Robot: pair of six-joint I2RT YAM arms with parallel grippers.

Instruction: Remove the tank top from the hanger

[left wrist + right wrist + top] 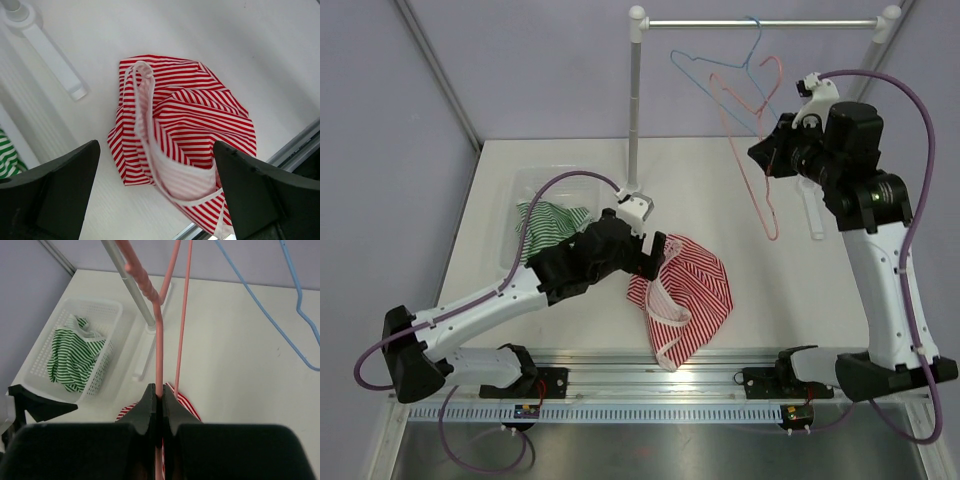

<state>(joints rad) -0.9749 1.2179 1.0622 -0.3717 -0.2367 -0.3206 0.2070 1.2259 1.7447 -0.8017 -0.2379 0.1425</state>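
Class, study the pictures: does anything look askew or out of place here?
The pink hanger, clamped in the right gripper, hangs tilted, one end pointing down. The red tank top lies crumpled on the table.

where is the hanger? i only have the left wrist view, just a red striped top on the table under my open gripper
observer: The pink hanger is up on the right with nothing on it, and the right gripper is shut on its wire.
operator: what's that green bit at my left edge
observer: A green striped top, lying in a white basket at the far left.
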